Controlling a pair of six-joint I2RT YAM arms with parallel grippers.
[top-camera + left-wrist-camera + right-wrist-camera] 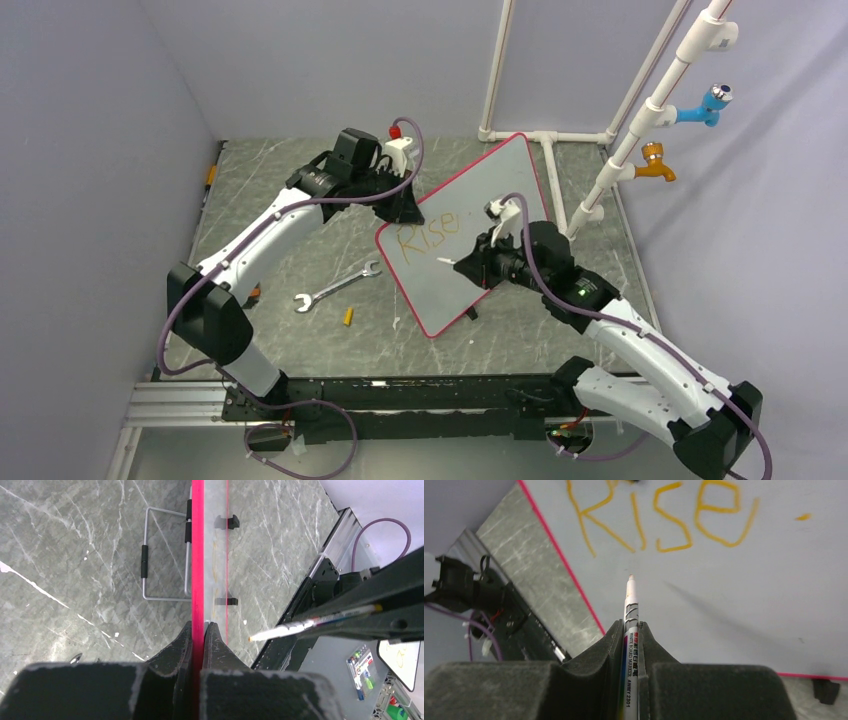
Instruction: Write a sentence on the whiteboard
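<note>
Soft, even light falls from above in the overhead view. The table is moderately bright, and the wrench left of centre is edged by only a faint shadow. The walls read as a flat pale lilac.

In the right wrist view the marker throws a broad, blurred grey shadow that slants toward the lower right across the whiteboard. The orange letters at the top are blurred. The right gripper along the bottom edge is dark and out of focus.

In the left wrist view the table's veins are crisp. The board's rim glows a saturated pink-red, and the left gripper at the bottom is soft and underlit.
</note>
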